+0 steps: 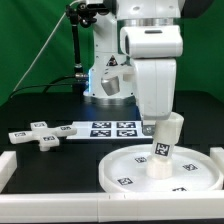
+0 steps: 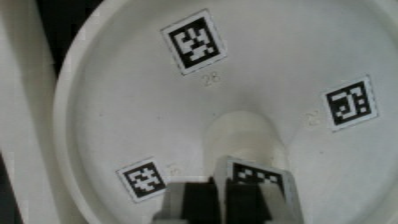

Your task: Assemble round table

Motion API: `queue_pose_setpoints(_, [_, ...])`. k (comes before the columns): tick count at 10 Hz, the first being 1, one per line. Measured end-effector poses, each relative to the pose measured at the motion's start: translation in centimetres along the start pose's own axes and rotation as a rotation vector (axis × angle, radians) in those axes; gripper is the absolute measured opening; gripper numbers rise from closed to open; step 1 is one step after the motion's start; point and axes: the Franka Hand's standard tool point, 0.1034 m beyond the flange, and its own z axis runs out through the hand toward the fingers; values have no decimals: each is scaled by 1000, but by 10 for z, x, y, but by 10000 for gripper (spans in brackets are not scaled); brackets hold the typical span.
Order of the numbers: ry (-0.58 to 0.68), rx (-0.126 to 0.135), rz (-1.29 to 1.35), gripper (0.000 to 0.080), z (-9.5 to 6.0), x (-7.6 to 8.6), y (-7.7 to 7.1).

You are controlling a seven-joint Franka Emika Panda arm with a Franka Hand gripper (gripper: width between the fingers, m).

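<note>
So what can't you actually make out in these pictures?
Exterior view: the disc's central hub is hidden behind the leg held by the tool, so whether the leg is seated cannot be told.
Exterior view: the tag patterns on the cross-shaped foot are too small to read.
Wrist view: most of the disc's rim is cut off by the frame.
</note>
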Motion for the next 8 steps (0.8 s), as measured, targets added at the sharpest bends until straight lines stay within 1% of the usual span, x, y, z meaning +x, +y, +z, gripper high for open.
queue_pose_setpoints(1, [0, 0, 1, 182, 0, 0, 0])
queue_pose_setpoints(2, [0, 0, 1, 365, 0, 0, 0])
queue_pose_setpoints(3, [-8, -2, -21, 502, 0, 1, 0])
queue_pose_setpoints(4, [-18, -3, -46, 502, 0, 3, 0])
queue_pose_setpoints(5, [-25, -4, -64, 617, 0, 5, 0])
queue_pose_setpoints(6, [-29, -5, -62, 640, 0, 11, 0])
queue_pose_setpoints(8, [-23, -5, -46, 648, -1, 25, -2])
